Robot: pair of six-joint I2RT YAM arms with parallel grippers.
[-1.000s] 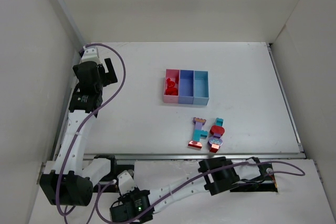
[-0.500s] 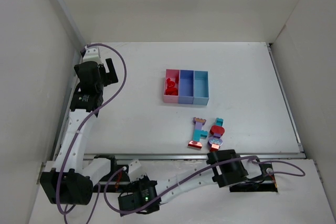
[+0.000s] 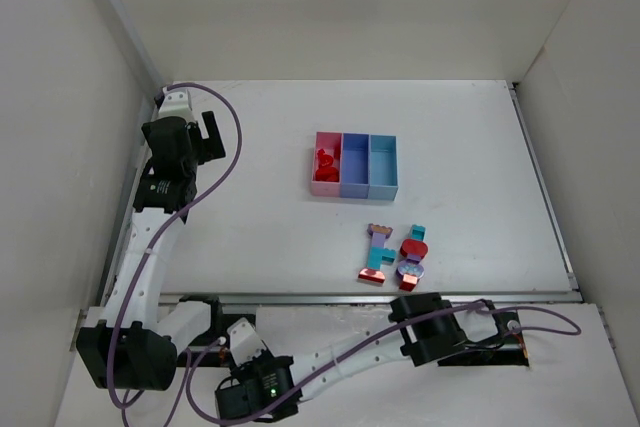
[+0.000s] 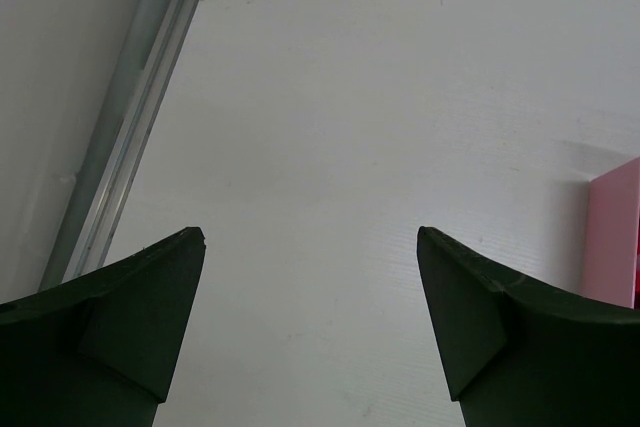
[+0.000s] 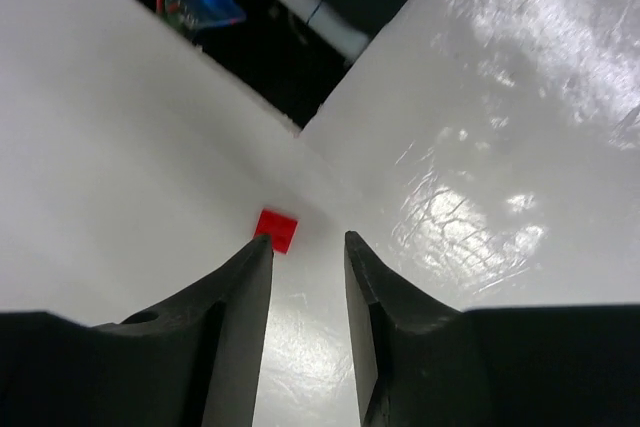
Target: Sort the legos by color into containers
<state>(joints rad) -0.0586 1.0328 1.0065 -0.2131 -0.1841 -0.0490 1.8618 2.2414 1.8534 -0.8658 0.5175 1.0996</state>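
Note:
Three joined containers stand mid-table: pink (image 3: 325, 189), purple-blue (image 3: 354, 191) and light blue (image 3: 383, 191). Red legos (image 3: 323, 160) lie in the pink one. Two multicolour lego clumps (image 3: 378, 253) (image 3: 411, 258) lie near the table's front edge. My left gripper (image 4: 310, 237) hovers open and empty over bare table at the far left, with the pink container's edge (image 4: 616, 237) to its right. My right gripper (image 5: 307, 239) is open low over the glossy white shelf in front of the table. A tiny red lego chip (image 5: 276, 228) lies just past its left fingertip, outside the jaws.
White walls enclose the table on three sides. A metal rail (image 3: 380, 297) runs along the table's front edge. The right arm (image 3: 430, 329) folds across the lower shelf, with cables and a dark gap with wiring (image 5: 250, 27) nearby.
The right arm's elbow and wrist have shifted about on the lower shelf in front of the table. The left arm, the containers and the lego clumps have not moved.

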